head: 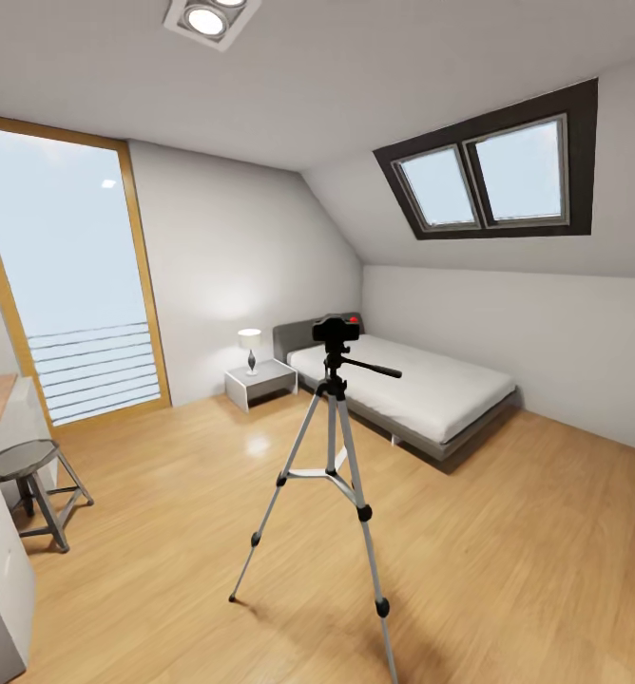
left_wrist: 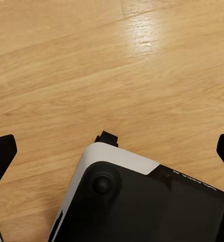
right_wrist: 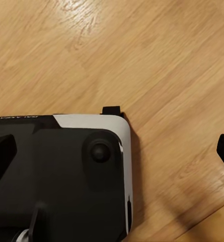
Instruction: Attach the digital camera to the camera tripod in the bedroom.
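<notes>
While wrist views show floor [left_wrist: 91,60], digital camera [head: 336,330] atop camera tripod [head: 332,456]

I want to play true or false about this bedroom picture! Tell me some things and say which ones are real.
1. The digital camera sits on top of the camera tripod. True.
2. The tripod stands on the bed. False: it stands on the wood floor.
3. A lamp is on the nightstand beside the bed. True.
4. The stool is lying tipped over. False: it stands upright.
5. The left gripper holds the camera. False: it is open over bare floor.
</notes>
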Motion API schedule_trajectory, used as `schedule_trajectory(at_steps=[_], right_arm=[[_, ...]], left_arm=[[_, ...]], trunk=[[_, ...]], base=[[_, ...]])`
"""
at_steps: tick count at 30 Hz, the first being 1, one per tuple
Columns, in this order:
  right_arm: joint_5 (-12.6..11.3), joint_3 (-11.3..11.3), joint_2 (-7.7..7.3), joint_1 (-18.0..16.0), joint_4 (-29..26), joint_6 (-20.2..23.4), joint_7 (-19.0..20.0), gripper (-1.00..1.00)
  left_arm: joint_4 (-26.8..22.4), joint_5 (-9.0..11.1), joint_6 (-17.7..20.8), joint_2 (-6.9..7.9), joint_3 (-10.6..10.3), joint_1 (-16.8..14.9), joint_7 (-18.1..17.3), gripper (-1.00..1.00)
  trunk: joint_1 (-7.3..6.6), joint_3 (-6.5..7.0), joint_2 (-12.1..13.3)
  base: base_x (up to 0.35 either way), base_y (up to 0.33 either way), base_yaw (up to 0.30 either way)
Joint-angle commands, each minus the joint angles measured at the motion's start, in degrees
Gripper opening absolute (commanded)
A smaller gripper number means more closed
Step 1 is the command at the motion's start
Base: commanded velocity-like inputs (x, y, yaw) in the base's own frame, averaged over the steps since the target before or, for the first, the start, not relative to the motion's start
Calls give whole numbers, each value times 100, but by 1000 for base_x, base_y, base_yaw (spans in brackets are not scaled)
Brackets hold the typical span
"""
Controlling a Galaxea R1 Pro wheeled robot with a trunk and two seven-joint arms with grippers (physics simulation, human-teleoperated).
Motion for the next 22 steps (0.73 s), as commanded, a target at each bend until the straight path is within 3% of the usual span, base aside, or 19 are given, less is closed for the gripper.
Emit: schedule_trajectory(at_steps=[1,22], right_arm=[[-28,-7,-4,-6,16,-6,27,100],[-25,2,-8,-6,16,-19,20,100]], left_arm=[[-8,44,13,0,-48,1,22,100],[-8,41,13,0,-48,1,22,100]], trunk=[[2,-2,-4],[2,-2,-4]], base=[[0,0,0],[0,0,0]])
